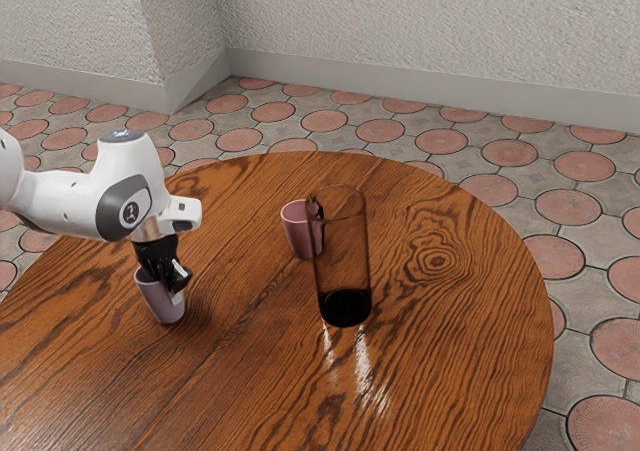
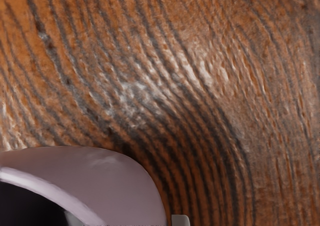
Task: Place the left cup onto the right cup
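Note:
The left cup (image 1: pixel 161 301), small and mauve, stands near the table's edge at the exterior view's left. My black gripper (image 1: pixel 166 279) comes down on its rim, with the fingers closed across the cup's wall. In the wrist view the cup's rim and wall (image 2: pixel 85 186) curve just under my hand, and a grey fingertip (image 2: pixel 180 220) shows just outside the wall. The right cup (image 1: pixel 299 228), pink, stands near the table's middle, partly hidden behind a tall dark glass.
A tall, dark, see-through glass (image 1: pixel 342 257) stands right in front of the pink cup, with a gap of table between them. The round wooden table (image 1: pixel 450 301) has open surface toward the exterior view's right and front. Tiled floor lies around it.

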